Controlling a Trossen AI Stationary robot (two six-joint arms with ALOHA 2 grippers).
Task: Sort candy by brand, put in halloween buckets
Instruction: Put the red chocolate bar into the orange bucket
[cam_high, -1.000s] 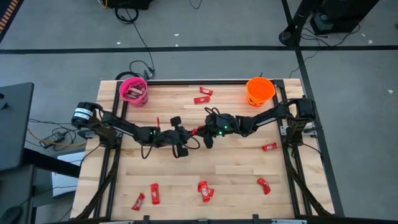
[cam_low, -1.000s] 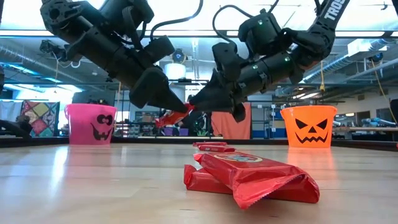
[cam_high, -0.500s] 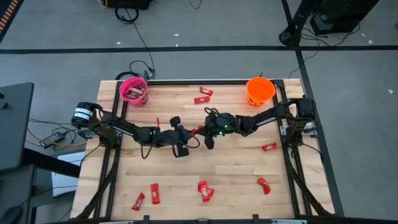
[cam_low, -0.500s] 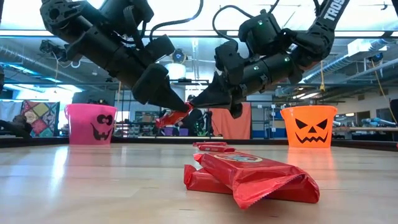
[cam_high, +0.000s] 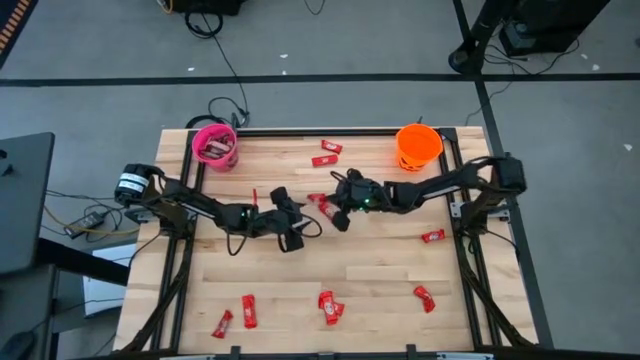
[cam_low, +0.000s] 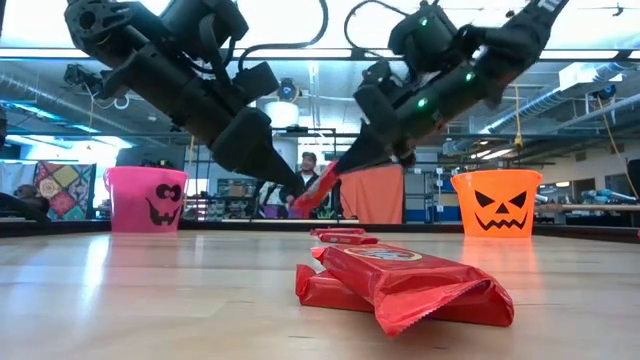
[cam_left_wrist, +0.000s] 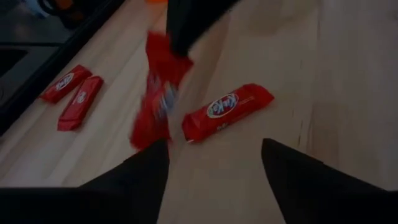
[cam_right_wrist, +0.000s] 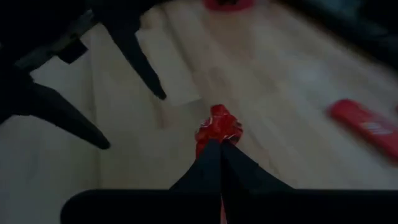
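Two round plastic buckets: the pink bucket (cam_high: 214, 146) holds wrappers, only the high view shows it. Right gripper (cam_high: 330, 209) clamps a red wrapped bar (cam_high: 321, 205); left gripper (cam_high: 296, 212), fingers apart, is just beside.

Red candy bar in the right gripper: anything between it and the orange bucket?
Nothing visible. The right gripper holds the red candy bar above mid-table, shut on it. The stretch of table toward the orange bucket holds only the right arm itself. The left gripper, open, sits on the opposite side.
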